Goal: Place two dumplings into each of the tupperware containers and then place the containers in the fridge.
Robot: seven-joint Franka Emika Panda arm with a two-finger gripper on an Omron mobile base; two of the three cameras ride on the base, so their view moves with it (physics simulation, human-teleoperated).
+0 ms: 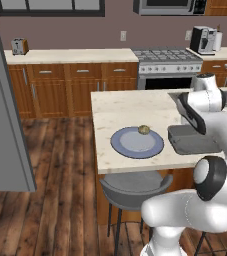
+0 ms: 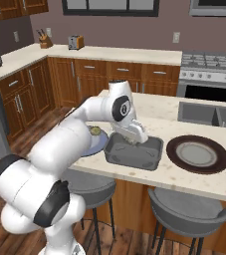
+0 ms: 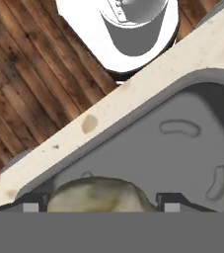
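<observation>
1. Fridge door (image 1: 5,125): I see one tall flat grey panel at the left edge of my left base view, well apart from the island counter (image 1: 130,107). I judge it heavy and rigid, best moved by its edge or handle, which I cannot make out.
2. Tupperware containers: I count one in sight, a shallow smoky grey tub (image 2: 133,152) near the island's front edge, between the two plates. It looks light, stiff and slick, so I would pinch one rim wall and keep it level.
3. Plates: two, a round blue-grey plate (image 1: 136,142) and a round dark brown plate (image 2: 198,154) on the other side of the tub.
4. Gripper (image 3: 101,207): I see it above the tub with its fingertips spread wide on either side of a dumpling (image 3: 101,195). Whether the pads touch the dumpling I cannot tell.
5. Dumplings: I count two, that one between the fingertips and another dumpling (image 1: 144,130) on the blue-grey plate. They look soft, light and easily crushed; I would take each gently across its rounded sides, below the pleats.
</observation>
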